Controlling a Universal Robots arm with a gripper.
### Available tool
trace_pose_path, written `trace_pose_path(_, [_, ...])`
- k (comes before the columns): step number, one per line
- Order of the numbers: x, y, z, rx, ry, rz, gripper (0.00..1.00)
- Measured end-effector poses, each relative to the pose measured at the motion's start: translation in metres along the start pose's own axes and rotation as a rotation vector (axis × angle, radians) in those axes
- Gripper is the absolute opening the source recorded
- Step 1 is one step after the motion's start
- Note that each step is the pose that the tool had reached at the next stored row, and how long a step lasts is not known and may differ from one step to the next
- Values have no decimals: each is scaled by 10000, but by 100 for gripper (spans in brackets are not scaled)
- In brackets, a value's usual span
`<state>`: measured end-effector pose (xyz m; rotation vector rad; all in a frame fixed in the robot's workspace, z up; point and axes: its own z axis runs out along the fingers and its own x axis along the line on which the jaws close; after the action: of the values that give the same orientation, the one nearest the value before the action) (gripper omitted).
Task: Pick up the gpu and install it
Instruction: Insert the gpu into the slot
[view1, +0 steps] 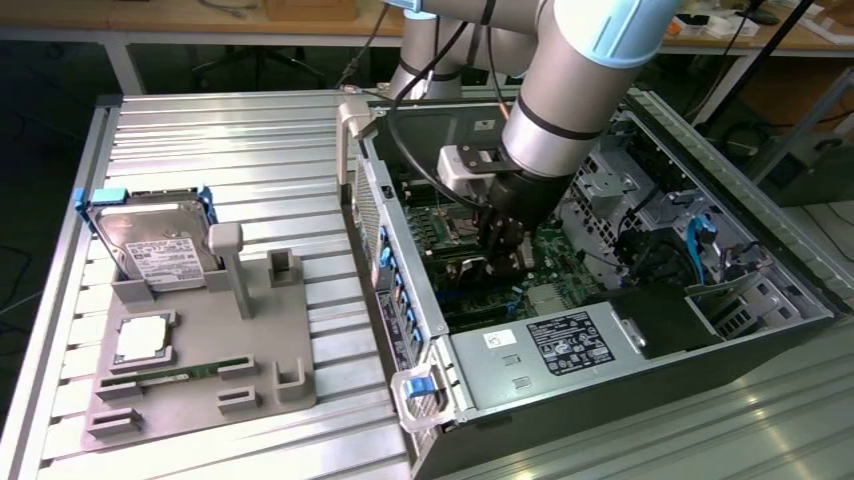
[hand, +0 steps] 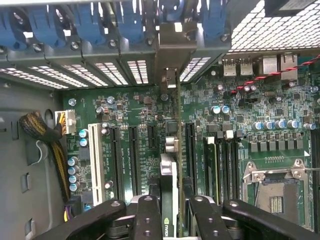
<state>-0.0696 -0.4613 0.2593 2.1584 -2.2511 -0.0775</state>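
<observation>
Ribbed metal tabletop (view1: 227, 140) carries an open computer case (view1: 747, 340) and, toward the exterior view's left, a grey parts tray (view1: 200, 385) with a hard drive (view1: 160, 255) standing in it. We see the gripper (view1: 505, 262) reaching down inside the case, its fingers (hand: 147, 220) closed on the gpu (hand: 170, 195), held edge-on over the motherboard (hand: 235, 130). Its bracket seems to meet the rear slot, though we cannot confirm seating.
</observation>
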Motion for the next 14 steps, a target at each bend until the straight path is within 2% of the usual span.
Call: trace_pose_path(14, [2, 30, 0, -5, 9, -135, 27])
